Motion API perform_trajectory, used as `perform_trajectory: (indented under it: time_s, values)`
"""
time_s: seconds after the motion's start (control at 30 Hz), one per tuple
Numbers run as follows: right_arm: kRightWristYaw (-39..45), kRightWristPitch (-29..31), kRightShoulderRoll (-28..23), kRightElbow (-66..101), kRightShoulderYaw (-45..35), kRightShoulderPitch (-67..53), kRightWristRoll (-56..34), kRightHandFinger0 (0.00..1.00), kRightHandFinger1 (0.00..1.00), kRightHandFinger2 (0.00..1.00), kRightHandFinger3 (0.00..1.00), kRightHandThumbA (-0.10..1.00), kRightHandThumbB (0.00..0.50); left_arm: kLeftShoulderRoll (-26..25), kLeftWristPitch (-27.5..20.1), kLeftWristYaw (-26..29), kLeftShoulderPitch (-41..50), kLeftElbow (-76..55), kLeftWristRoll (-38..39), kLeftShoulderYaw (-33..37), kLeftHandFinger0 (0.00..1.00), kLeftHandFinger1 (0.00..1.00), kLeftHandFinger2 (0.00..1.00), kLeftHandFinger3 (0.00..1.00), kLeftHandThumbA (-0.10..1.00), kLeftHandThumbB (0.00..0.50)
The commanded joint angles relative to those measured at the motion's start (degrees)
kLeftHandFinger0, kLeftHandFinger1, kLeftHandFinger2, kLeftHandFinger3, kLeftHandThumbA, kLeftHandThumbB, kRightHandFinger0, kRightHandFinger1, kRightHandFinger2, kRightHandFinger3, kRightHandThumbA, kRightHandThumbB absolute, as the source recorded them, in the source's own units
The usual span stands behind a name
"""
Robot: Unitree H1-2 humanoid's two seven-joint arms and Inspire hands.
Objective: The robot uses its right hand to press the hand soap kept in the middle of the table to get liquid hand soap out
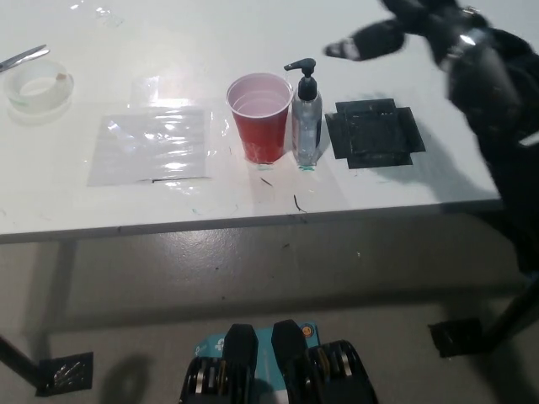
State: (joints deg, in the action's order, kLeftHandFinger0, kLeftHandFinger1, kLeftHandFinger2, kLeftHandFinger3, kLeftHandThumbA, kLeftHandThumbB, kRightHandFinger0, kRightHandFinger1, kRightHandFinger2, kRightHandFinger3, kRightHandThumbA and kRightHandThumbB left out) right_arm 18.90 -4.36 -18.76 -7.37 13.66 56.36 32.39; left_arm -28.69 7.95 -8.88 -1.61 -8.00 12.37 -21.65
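A clear hand soap bottle (306,124) with a black pump head stands upright on the white table (253,206), right beside a red plastic cup (260,116). My black right hand (396,32) is raised at the upper right, up and to the right of the pump and apart from it. It is blurred, with one finger stretched toward the left; it holds nothing. The hand's upper part is cut off by the picture's top edge. My white left hand is out of view.
A black square mat (374,133) lies just right of the bottle. A clear plastic sheet (152,145) lies left of the cup. A roll of tape (35,87) and a metal tool (22,57) sit at the far left. The table's front edge runs below.
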Motion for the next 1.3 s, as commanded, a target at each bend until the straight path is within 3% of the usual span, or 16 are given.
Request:
perform_trajectory:
  time_s: [0.0,0.1,0.2,0.37,0.43,0.5,0.53,0.6,0.63,0.7,0.73,0.8,0.87,0.97,1.07,1.27]
  values:
    - [3.04,-5.64,-3.45,7.96,-4.13,-1.92,-3.52,1.0,1.0,1.0,1.0,1.0,0.447,-1.32,-2.22,-0.07,0.13,-1.1,0.12,-0.99,0.3,0.4,0.49,0.63,0.74,0.0]
    - [2.97,-6.93,-4.52,13.29,-7.37,-7.18,-6.07,1.0,1.0,1.0,1.0,1.0,0.387,-1.34,-2.24,-0.32,0.13,-1.04,0.49,-1.03,0.3,0.39,0.48,0.63,0.75,0.0]
    - [2.67,-9.51,-4.71,17.66,-10.65,-12.01,-7.79,1.0,1.0,1.0,1.0,1.0,0.364,-1.31,-2.49,-0.37,0.1,-0.8,0.55,-1.04,0.29,0.39,0.48,0.62,0.74,0.0]
    - [1.56,-12.0,-4.42,21.66,-15.63,-18.87,-10.46,1.0,1.0,1.0,1.0,1.0,0.361,-1.31,-3.35,-0.53,-0.18,0.32,0.47,-0.92,0.28,0.38,0.47,0.63,0.74,0.0]
    - [-0.23,-10.72,-4.35,21.62,-18.83,-23.73,-12.44,1.0,1.0,1.0,1.0,1.0,0.332,-1.29,-3.19,-0.54,-0.01,0.01,0.58,-0.94,0.28,0.38,0.48,0.64,0.74,0.0]
    - [-0.61,-10.88,-4.57,21.18,-20.33,-26.44,-12.44,1.0,1.0,1.0,1.0,1.0,0.349,-1.34,-3.16,-0.54,-0.03,-0.04,0.5,-0.89,0.27,0.38,0.47,0.63,0.74,0.013]
    - [-1.31,-9.66,-4.5,20.84,-21.43,-28.43,-13.21,1.0,1.0,1.0,1.0,1.0,0.307,-1.38,-3.08,-0.44,0.01,-0.05,0.31,-0.86,0.28,0.38,0.48,0.63,0.76,0.007]
    - [-1.72,-10.18,-4.2,20.6,-22.49,-30.13,-13.49,1.0,1.0,1.0,1.0,1.0,0.314,-1.31,-3.14,-0.47,0.02,0.0,0.52,-0.95,0.29,0.38,0.48,0.63,0.75,0.0]
    - [-2.32,-9.92,-3.53,20.55,-23.72,-31.78,-14.7,1.0,1.0,1.0,1.0,1.0,0.274,-1.27,-3.37,-0.48,0.0,0.13,0.56,-0.98,0.29,0.38,0.48,0.63,0.75,0.0]
    - [-3.52,-9.0,-2.66,19.6,-25.21,-34.62,-15.6,1.0,1.0,1.0,1.0,1.0,0.278,-1.28,-2.94,-0.22,0.02,-0.05,0.25,-0.95,0.3,0.39,0.48,0.63,0.75,0.0]
    - [-4.34,-8.32,-2.2,19.28,-25.8,-36.22,-15.65,1.0,1.0,1.0,1.0,1.0,0.233,-1.5,-3.4,-0.46,-0.47,0.42,0.08,-0.68,0.3,0.39,0.48,0.64,0.76,0.0]
    - [-4.74,-8.46,-1.58,19.29,-26.22,-37.65,-16.04,1.0,1.0,1.0,1.0,1.0,0.24,-1.33,-3.23,-0.49,-0.58,0.28,0.56,-0.8,0.29,0.39,0.48,0.63,0.75,0.0]
    - [-4.95,-8.82,-0.69,18.7,-27.14,-38.71,-17.74,1.0,1.0,1.0,1.0,1.0,0.18,-1.23,-2.73,-0.32,-0.59,-0.06,0.64,-0.84,0.28,0.38,0.47,0.63,0.74,0.0]
    - [-5.12,-8.58,0.65,17.22,-29.13,-40.27,-21.52,1.0,1.0,1.0,1.0,1.0,0.197,-1.24,-3.31,-0.56,-0.75,0.62,0.4,-0.51,0.29,0.38,0.47,0.64,0.74,0.0]
    - [-5.26,-7.15,1.91,14.83,-30.61,-41.14,-24.65,1.0,1.0,1.0,1.0,1.0,0.255,-1.15,-3.34,-0.52,-0.76,0.75,0.58,-0.63,0.3,0.38,0.47,0.64,0.74,0.0]
    - [-6.12,-4.27,2.47,11.2,-31.55,-40.93,-27.53,1.0,1.0,1.0,1.0,1.0,0.278,-0.88,-3.01,-0.39,-1.17,0.57,0.93,-0.61,0.3,0.38,0.47,0.63,0.72,0.0]
